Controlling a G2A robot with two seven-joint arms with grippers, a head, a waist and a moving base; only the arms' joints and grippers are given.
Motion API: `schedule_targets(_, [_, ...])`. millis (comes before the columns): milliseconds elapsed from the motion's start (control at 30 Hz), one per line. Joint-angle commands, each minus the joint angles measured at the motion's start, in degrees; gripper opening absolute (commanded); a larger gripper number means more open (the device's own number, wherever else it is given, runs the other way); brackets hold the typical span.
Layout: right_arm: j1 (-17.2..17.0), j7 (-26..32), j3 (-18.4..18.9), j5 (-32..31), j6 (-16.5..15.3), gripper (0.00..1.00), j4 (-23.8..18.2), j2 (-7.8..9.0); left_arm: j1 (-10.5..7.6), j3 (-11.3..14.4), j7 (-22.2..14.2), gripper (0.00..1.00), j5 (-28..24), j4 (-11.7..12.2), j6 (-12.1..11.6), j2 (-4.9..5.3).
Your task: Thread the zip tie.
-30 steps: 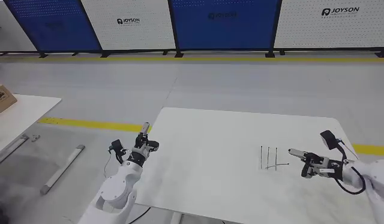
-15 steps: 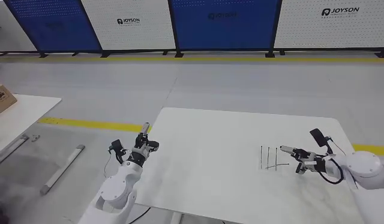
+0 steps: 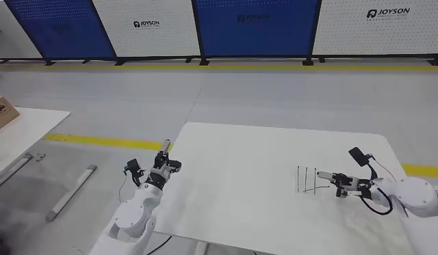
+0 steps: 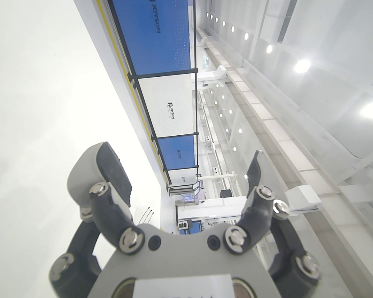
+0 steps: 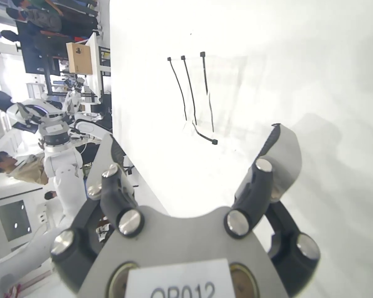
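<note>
Several black zip ties (image 3: 307,179) lie on the white table (image 3: 233,186), toward its right side. In the right wrist view three zip ties (image 5: 189,89) lie side by side, and one more (image 5: 205,137) lies crosswise at their tail ends. My right gripper (image 3: 321,176) hovers just right of them, low over the table. It is open (image 5: 194,137) and holds nothing. My left gripper (image 3: 165,145) stands at the table's left edge, far from the ties, pointing level and away. It is open (image 4: 181,153) and empty.
A second white table (image 3: 27,128) with a cardboard box (image 3: 5,110) stands to the far left. A grey bar (image 3: 70,192) lies on the floor between the tables. Blue and white pegboard panels (image 3: 253,19) line the back.
My right gripper has moved left across the table, closing in on the zip ties. The left arm has kept still.
</note>
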Motion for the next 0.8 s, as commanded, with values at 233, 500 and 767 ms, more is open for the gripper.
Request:
schedule_targets(233, [1.4, 4.2, -0.2, 1.6, -2.0, 1.0, 2.4, 0.1, 0.0, 0.0, 0.0, 1.0, 0.0, 0.0, 0.0, 0.0])
schedule_targets(500, [2.4, 5.5, -1.8, 3.1, -0.9, 1.0, 5.0, -0.24, 0.0, 0.0, 0.0, 1.0, 0.0, 0.0, 0.0, 0.0])
schedule_targets(767, [4.6, 5.3, -2.8, 4.1, -2.3, 0.57, 9.3, -0.4, 0.0, 0.0, 0.0, 1.0, 0.0, 0.0, 0.0, 0.0])
